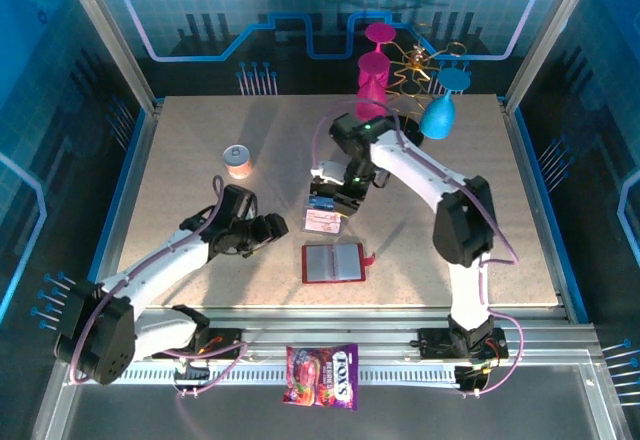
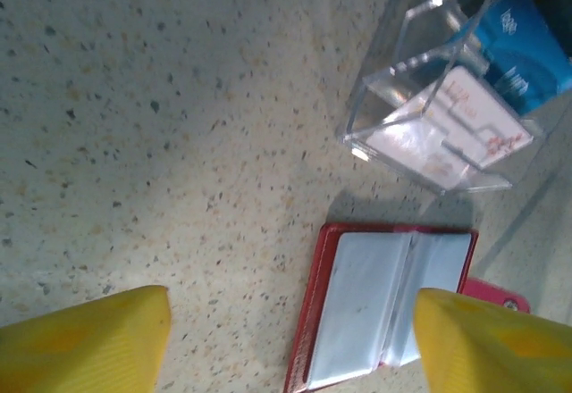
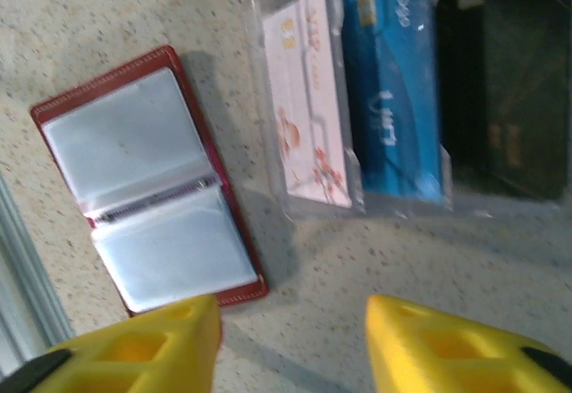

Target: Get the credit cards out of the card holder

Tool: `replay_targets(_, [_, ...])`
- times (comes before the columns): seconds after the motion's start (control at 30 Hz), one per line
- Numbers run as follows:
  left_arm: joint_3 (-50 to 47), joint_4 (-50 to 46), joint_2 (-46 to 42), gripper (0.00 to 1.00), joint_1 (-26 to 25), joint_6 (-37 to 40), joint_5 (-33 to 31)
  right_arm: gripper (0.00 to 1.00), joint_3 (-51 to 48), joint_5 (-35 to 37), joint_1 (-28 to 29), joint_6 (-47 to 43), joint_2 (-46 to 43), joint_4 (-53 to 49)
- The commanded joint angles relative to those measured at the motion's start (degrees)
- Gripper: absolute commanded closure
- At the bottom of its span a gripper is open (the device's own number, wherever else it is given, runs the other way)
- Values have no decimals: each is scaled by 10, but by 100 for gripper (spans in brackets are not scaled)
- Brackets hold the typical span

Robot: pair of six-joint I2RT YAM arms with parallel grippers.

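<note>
Cards [image 3: 304,107], one pink-white and one blue, lie side by side in a clear tray [image 2: 380,107] around the middle of the table [image 1: 180,160]. The wallet [image 1: 333,262] lies open and flat just beside the tray, toward the near edge, with its grey pockets facing up. The left claw [image 2: 290,321] hovers on the wallet's left-edge side, spread wide and empty. The right claw [image 3: 290,321] hangs over the tray, parted and gripping nothing.

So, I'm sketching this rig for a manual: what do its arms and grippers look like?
The left arm and right arm have white links, black joints and looping lilac cables. The left gripper and right gripper have chunky yellow fingers.
</note>
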Motion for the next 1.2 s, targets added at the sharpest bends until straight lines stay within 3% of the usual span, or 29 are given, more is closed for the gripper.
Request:
replay_targets(0.0, [47,-46,23,17,13,63,-49,42,-64,26,-24,37,-53,70])
replay_targets(0.03, [58,-55,30,13,18,75,-61,35,-88,31,-31,46,-69,85])
replay_targets(0.07, [67,-61,37,6,24,86,-71,21,-108,36,-37,53,-83,101])
replay_targets(0.1, [77,-68,44,1,31,97,-79,0,-130,42,-43,62,-98,117])
replay_targets(0.27, [113,-93,67,1,67,157,-128,0,-239,85,-68,102,-165,210])
replay_targets(0.57, [83,-14,69,1,156,226,-211,0,-508,174,-145,204,-311,539])
replay_targets(0.7, [41,69,60,1,173,258,-275,0,-640,200,-184,215,-362,717])
replay_targets(0.9, [-11,203,43,1,179,320,-336,0,-758,149,-275,283,-382,950])
replay_targets(1.0, [-60,316,41,1,181,372,-327,0,-776,142,-301,301,-370,1010])
replay_targets(1.17, [-143,518,54,1,197,382,-272,0,-776,114,-315,316,-342,1069])
